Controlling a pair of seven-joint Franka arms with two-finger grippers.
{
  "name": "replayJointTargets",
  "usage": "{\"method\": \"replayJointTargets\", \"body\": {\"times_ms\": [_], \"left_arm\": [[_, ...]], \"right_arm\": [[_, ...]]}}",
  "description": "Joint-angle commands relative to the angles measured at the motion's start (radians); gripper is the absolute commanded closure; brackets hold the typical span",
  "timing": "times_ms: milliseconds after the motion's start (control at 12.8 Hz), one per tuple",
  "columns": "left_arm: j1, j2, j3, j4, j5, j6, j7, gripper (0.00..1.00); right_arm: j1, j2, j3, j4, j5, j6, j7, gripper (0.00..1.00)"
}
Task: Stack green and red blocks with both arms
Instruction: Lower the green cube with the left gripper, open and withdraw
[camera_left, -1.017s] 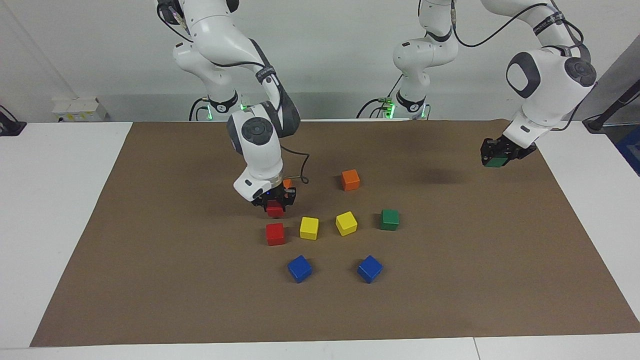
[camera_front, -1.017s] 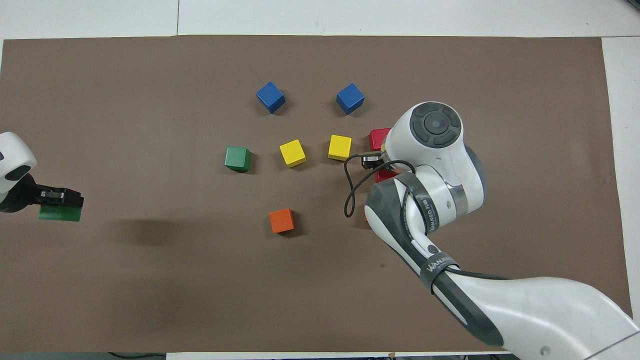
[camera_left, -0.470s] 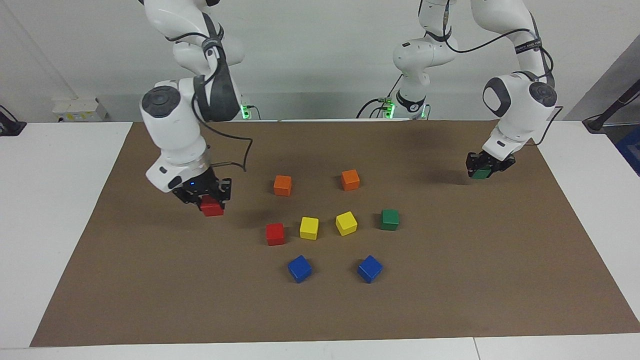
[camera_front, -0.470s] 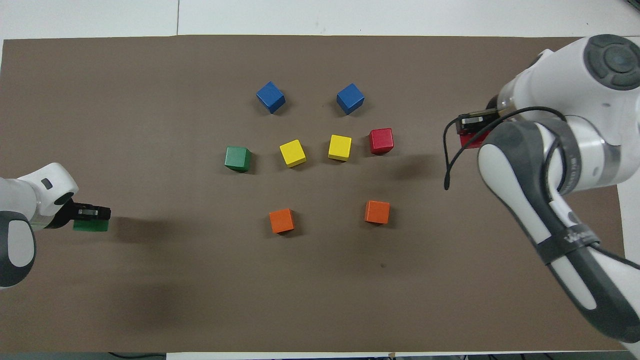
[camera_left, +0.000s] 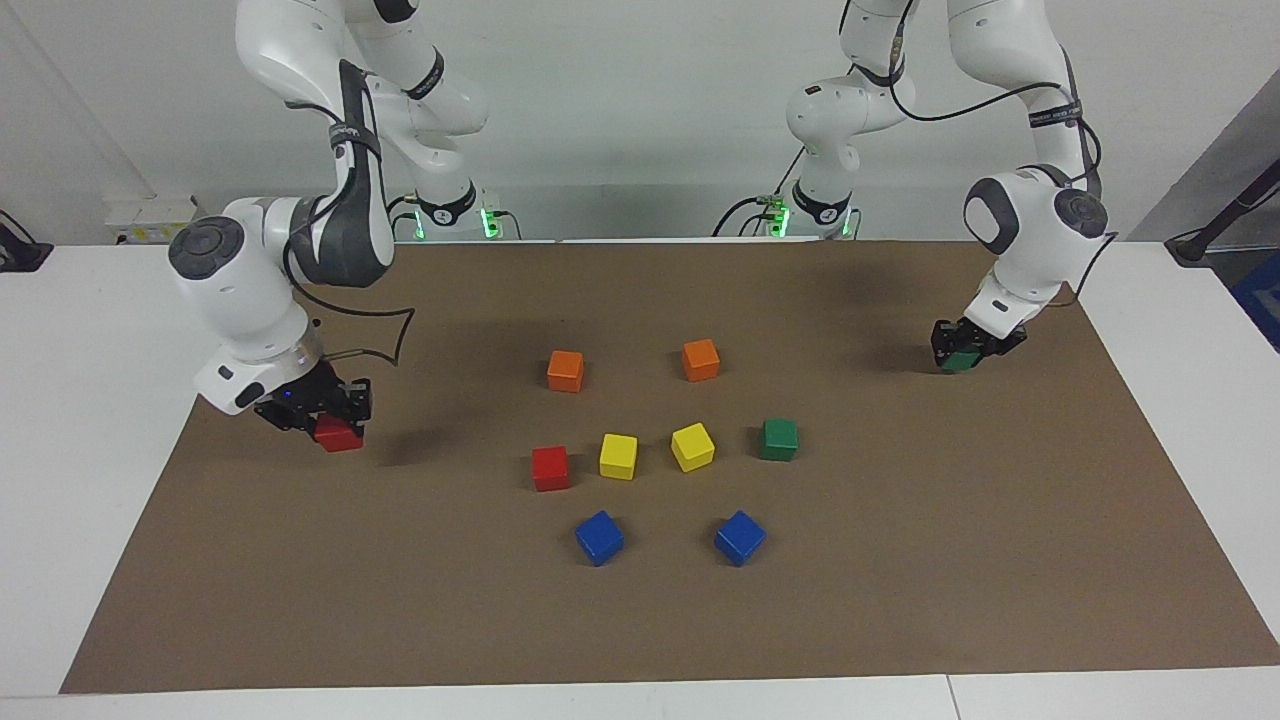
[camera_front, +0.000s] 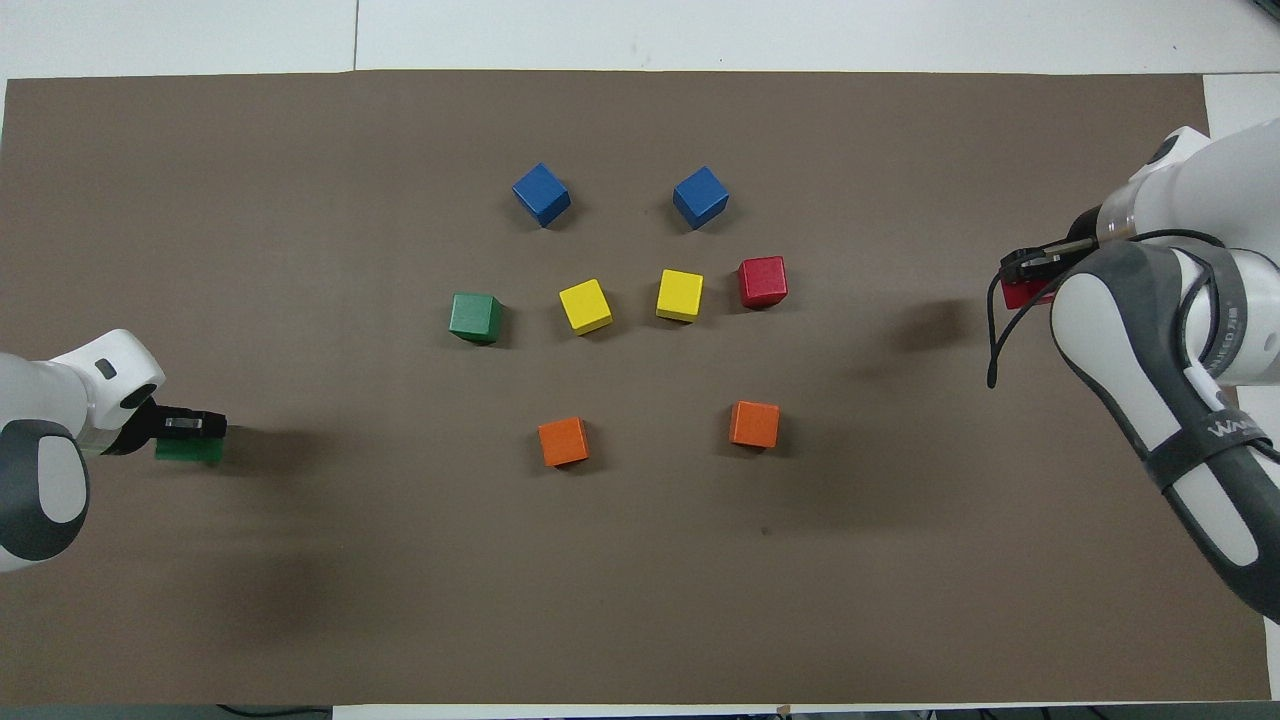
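Note:
My right gripper is shut on a red block and holds it well above the brown mat at the right arm's end of the table. The overhead view shows that red block under the right gripper. My left gripper is shut on a green block, just over the mat at the left arm's end; I cannot tell whether it touches. From overhead, this green block sits below the left gripper. A second red block and a second green block lie free in the middle cluster.
Between the free red and green blocks sit two yellow blocks. Two orange blocks lie nearer to the robots, and two blue blocks lie farther from them. The brown mat covers the table.
The right arm has swung from the middle cluster out to its own end of the table with the red block. The left gripper has come down toward the mat with the green block.

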Motion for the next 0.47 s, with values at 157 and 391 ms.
{"method": "replayJointTargets", "body": {"times_ms": [157,391], "left_arm": [[0.016,0.01,-0.006,-0.053,0.004,0.09,0.005,1.0],[0.016,0.014,-0.006,-0.057,0.004,0.1,0.009,1.0]], "right_arm": [[-0.01,-0.012,0.012,-0.089,0.017,0.105,-0.011,1.0],[-0.01,0.012,0.012,-0.091,0.017,0.125,-0.01,1.0]]}}
